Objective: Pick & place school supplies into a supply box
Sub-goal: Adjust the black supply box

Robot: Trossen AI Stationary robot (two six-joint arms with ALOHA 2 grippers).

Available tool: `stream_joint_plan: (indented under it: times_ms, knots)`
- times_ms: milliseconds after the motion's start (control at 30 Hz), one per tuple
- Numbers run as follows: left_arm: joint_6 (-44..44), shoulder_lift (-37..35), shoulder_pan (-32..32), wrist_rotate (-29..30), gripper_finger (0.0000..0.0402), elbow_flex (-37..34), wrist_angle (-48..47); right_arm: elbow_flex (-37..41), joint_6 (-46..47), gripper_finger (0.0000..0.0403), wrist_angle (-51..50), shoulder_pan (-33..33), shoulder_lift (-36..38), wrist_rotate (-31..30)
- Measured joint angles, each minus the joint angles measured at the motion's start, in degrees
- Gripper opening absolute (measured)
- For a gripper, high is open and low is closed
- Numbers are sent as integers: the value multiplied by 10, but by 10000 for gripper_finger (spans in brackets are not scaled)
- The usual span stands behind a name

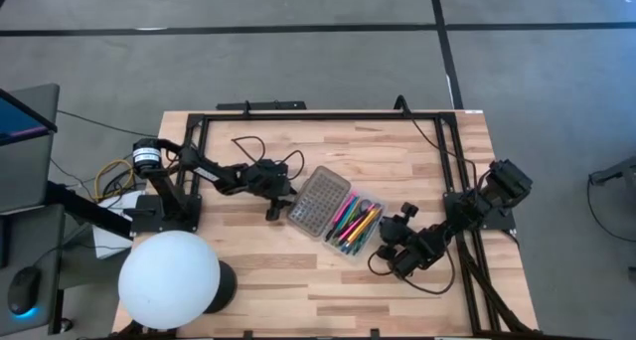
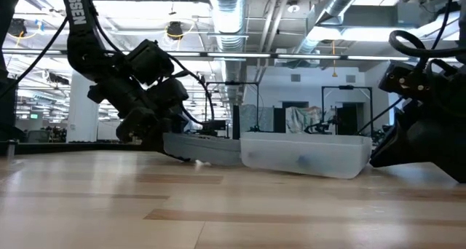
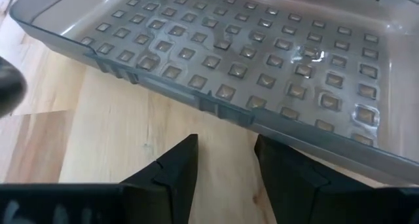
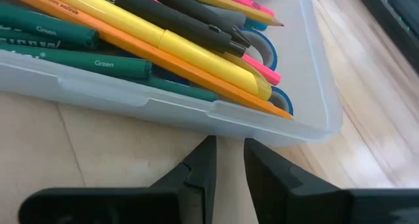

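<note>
The supply box lies open in the middle of the table. Its dotted lid (image 1: 320, 201) (image 3: 249, 47) is folded out toward the left beside the clear tray (image 1: 360, 224) (image 4: 163, 99). Several pens, pencils and markers (image 4: 163, 40) and blue scissor handles (image 4: 272, 54) lie inside the tray. My left gripper (image 1: 274, 209) (image 3: 226, 158) is open, slanting down, its fingertips just short of the lid's left long edge. My right gripper (image 1: 383, 257) (image 4: 229, 155) stands narrowly open, nothing between its fingers, close before the tray's near-right wall.
A white globe lamp (image 1: 169, 278) stands at the near left corner. A black frame (image 1: 328, 114) runs along the table's far and right sides, with cables (image 1: 248, 143) on the wood. Bare wood (image 1: 298, 290) lies near the front edge.
</note>
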State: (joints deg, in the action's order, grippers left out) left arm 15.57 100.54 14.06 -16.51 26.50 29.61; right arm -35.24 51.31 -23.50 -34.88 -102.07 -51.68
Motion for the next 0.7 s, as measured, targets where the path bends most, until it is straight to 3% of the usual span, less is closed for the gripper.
stream_joint_plan:
  times_ms: [700]
  knots:
    - [-97, -2, -47, 6, 153, -77, 117, -1, -82, 70, 42, 78, 1, 15]
